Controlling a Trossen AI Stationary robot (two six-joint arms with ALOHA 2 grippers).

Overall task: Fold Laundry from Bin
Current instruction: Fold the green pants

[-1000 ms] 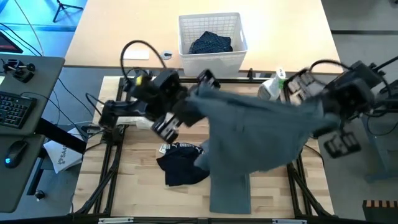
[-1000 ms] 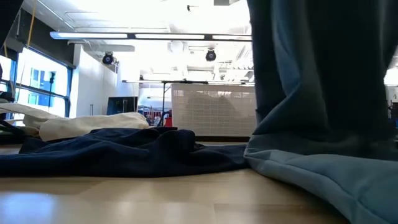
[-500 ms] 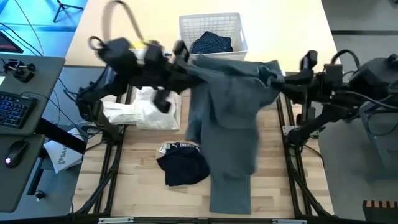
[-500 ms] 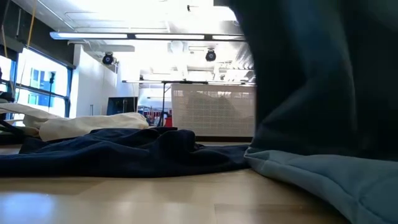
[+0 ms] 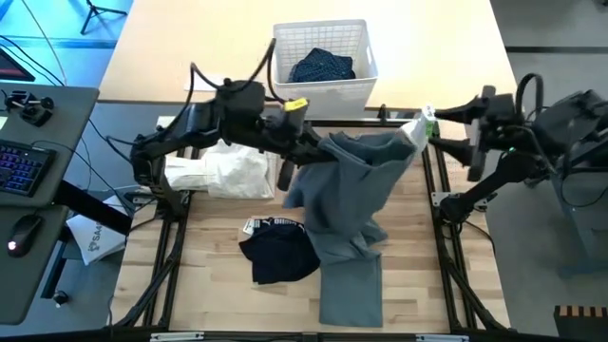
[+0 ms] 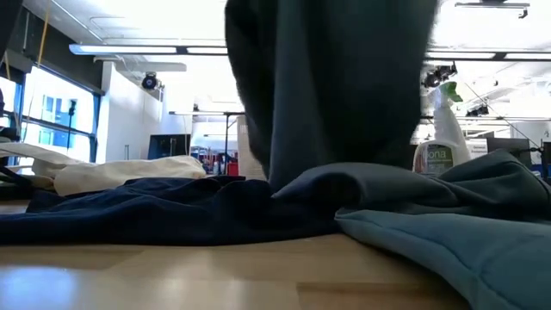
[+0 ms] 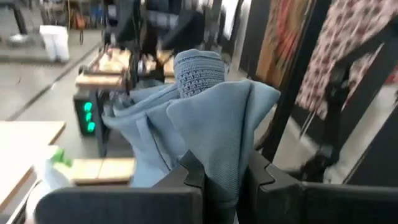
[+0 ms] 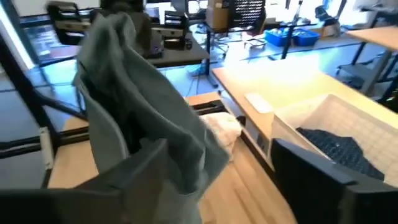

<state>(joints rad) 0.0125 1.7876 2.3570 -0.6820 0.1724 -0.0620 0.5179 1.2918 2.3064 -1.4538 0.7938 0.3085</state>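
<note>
1. Progress: early, by my read. Nothing on the counter (image 5: 218, 285) looks folded yet.
2. Grey-green top (image 5: 356, 190) is out of the bin, half hanging, half draped; its lower end lies flat toward the near edge of the counter. Unfolded, bunched in the middle.
3. Left pincer (image 5: 309, 150) is pinching an upper edge of the top; left wrist view shows cloth clamped between its fingers (image 7: 193, 171). Holding it up above the counter.
4. Right pincer (image 5: 475, 133) is spread, off to the right of the top w/ nothing in it, apart from the cloth in the high view.
5. Bin (image 5: 323, 85) sits at the far side of the counter; navy dotted trousers (image 5: 323, 66) inside, so at least one piece left to pull.
6. Also out, unfolded: white cloth (image 5: 223, 171) crumpled at left, dark navy piece (image 5: 280, 256) heaped near centre-left, touching the top.
7. Left to do, approx.: spread the top flat, fold, then the rest.
8. Surface: light wood slats, black frame rails down both sides. Spray bottle (image 5: 418, 128) near the far right rail.
9. Room: keyboard (image 5: 24, 166) and mouse at a desk on the left; low view shows bright ceiling strip lights, windows, open lab space. No person visible.
</note>
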